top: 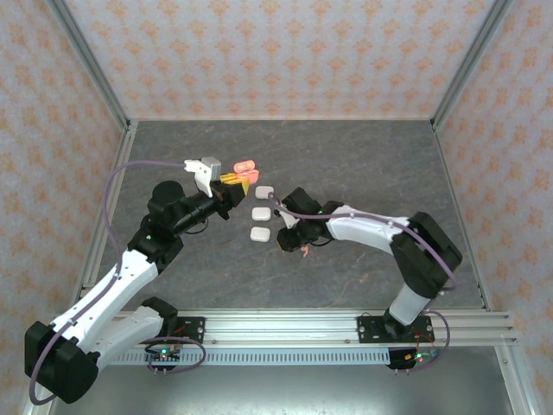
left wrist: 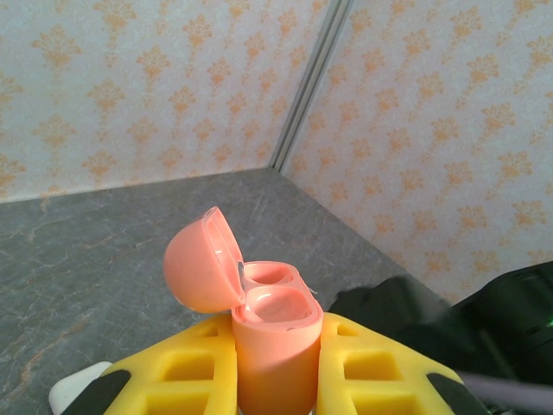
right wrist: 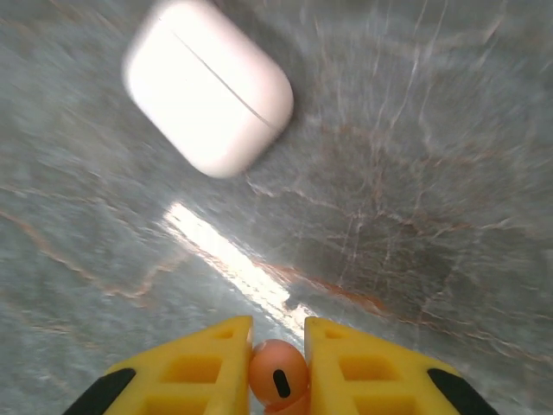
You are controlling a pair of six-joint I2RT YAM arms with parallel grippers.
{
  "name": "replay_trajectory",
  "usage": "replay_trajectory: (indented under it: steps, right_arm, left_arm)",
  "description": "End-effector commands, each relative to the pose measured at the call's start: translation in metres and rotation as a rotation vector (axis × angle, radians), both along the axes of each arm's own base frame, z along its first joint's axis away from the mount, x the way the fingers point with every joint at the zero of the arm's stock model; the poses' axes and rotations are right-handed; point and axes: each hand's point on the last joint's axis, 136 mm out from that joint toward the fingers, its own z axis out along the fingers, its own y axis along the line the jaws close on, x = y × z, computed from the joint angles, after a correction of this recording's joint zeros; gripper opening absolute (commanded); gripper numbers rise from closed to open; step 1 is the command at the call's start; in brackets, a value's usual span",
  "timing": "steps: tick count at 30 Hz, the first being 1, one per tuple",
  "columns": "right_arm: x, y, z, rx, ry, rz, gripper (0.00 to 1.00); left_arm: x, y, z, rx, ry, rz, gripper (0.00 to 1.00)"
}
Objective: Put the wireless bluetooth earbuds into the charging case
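A grey, veined tabletop (top: pixel 371 164) is enclosed along the top, left and right of the frame by walls (top: pixel 259 52) papered with pale orange motifs; aluminium posts (top: pixel 91 65) are set at the corners.

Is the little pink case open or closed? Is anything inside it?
Open. The pink case has its lid flipped back, and both pockets inside look empty.

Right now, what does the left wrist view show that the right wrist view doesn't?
Left wrist: the left gripper clamps an open pink case, lid up, both wells empty. Right wrist: the right gripper pinches a pink earbud; a closed white case lies on the table ahead. Both: yellow fingers and grey marbled table.
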Motion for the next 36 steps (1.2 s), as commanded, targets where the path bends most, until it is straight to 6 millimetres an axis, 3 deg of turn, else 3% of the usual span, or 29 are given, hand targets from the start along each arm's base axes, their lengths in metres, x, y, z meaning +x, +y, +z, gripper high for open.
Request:
replay_trajectory:
  steps: [1,9,15,21,26,36]
  right_arm:
    - [0.013,-0.004,0.051,0.052,-0.161,-0.026,0.2]
    - [0.03,-0.019,0.163,0.189,-0.501,-0.062,0.2]
    - [0.027,-0.024,0.245,0.284,-0.719,-0.015,0.2]
    - [0.019,-0.013,0.3,0.386,-0.835,0.073,0.2]
    - [0.011,0.001,0.323,0.473,-0.872,0.149,0.2]
    - [0.011,0.014,0.321,0.52,-0.862,0.183,0.2]
  left_arm:
    - [-0.001,-0.001,0.013,-0.004,-0.036,-0.011,0.0]
    - [-0.001,-0.01,0.015,-0.021,-0.029,-0.056,0.0]
    - [-0.002,-0.018,0.018,-0.032,-0.034,-0.096,0.0]
    - [-0.014,-0.032,0.024,-0.034,-0.064,-0.184,0.0]
    - [-0.028,-0.046,0.029,-0.019,-0.096,-0.267,0.0]
    - [-0.04,-0.058,0.035,-0.015,-0.125,-0.34,0.0]
